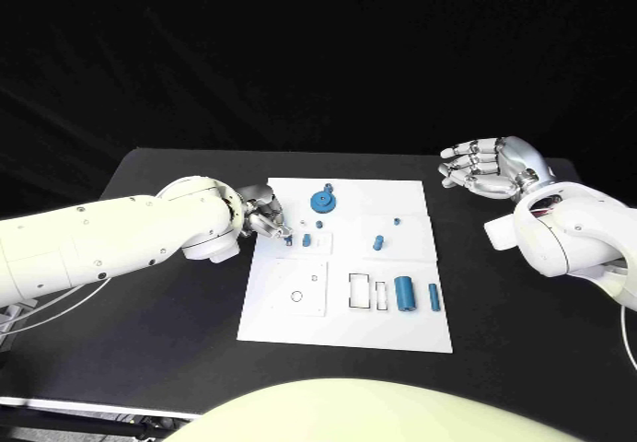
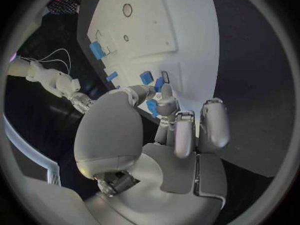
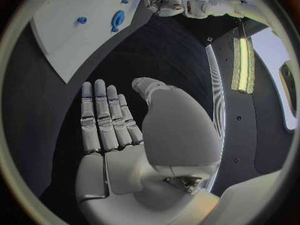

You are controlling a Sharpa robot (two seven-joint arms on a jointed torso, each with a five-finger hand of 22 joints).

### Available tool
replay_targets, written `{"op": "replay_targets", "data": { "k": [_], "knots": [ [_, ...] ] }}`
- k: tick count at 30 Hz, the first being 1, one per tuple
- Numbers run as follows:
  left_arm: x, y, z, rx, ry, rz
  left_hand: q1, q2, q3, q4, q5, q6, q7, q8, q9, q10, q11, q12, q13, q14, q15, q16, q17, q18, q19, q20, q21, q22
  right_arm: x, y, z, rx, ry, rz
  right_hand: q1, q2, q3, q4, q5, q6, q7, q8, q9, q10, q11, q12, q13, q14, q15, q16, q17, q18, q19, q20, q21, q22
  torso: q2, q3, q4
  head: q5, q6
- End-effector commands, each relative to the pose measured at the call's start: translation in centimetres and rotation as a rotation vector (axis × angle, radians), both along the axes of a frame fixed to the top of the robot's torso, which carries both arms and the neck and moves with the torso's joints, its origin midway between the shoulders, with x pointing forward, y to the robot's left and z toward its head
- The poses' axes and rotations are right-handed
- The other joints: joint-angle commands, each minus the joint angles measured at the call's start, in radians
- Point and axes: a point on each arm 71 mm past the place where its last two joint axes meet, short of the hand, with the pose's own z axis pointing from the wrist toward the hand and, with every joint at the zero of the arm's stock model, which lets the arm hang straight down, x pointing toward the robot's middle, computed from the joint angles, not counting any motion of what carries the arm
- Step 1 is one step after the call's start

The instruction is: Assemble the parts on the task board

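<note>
A: Left hand [image 1: 266, 219] at the left edge of the task board [image 1: 348, 318], fingers pinched together on a small blue peg [image 2: 152, 106]; tips low over the board near two more small pieces. Left wrist view confirms the pinch: peg clamped between thumb and fingertips [image 2: 165, 105].

B: Right hand [image 1: 489, 166]?

A: Off the board, over the black table [image 1: 159, 331] past the board's far right corner. Fingers apart, holding nothing; flat and spread in the right wrist view [image 3: 106, 120].

B: Risks from here?

A: Judged, not observed. Peg held by a thin pinch, so could tilt or slip on lowering. Tilted entry likely to jam or miss its hole. Fingertips close to the neighbouring pieces, so could knock them over. Unsteadied board could shift under sideways push.

B: Count of parts?

A: Gear [image 1: 323, 200]: one, far middle of board. Large cylinder [image 1: 405, 294]: one, near right. Slim pin [image 1: 434, 296]: one, just beside the cylinder. Small pegs on the board's middle: roughly four, including one [image 1: 377, 243] right of centre. Peg in hand: one. Exact small-peg count uncertain; pieces tiny. Round holes [image 1: 296, 296]: two, and rectangular outlines [image 1: 360, 290]: three, all vacant.
</note>
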Motion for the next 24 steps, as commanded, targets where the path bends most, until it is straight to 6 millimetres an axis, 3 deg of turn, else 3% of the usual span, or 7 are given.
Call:
{"op": "replay_targets", "data": {
  "k": [1,24],
  "knots": [
    [0.05,-0.24,0.04,0.001,-0.015,-0.018,0.005,0.003,0.219,-0.216,0.005,0.006,-0.001,0.002,0.001,0.006,0.001,0.005,0.001,0.097,-0.006,-0.007,0.241,-0.011,0.004,0.0,0.006,0.0,-0.02,0.14,0.01,0.001,-0.002,0.014,-0.009,0.001,0.0,-0.005,0.006,-0.006,0.049,0.007,-0.001,-0.006,0.001,0.001,-0.001,-0.003,-0.001,-0.006,-0.001,0.011,-0.006,-0.001,-0.004,-0.001,0.001,-0.0005,-0.0005,0.002,-0.001],
    [0.02,-0.49,-0.47,0.037,-0.027,-0.053,0.002,0.002,0.221,-0.218,0.009,0.008,-0.002,0.001,0.001,0.007,0.0,0.004,0.0,0.097,-0.006,-0.007,0.241,-0.011,0.005,-0.001,0.007,0.002,0.0,0.21,-0.02,0.001,0.001,0.018,-0.01,0.002,-0.001,-0.005,0.007,-0.007,0.049,0.008,-0.002,-0.006,0.002,0.003,-0.004,-0.002,0.0,-0.009,-0.003,0.011,-0.007,0.0,-0.004,-0.006,0.001,-0.0005,0.0006,0.001,-0.006]
  ]
}}
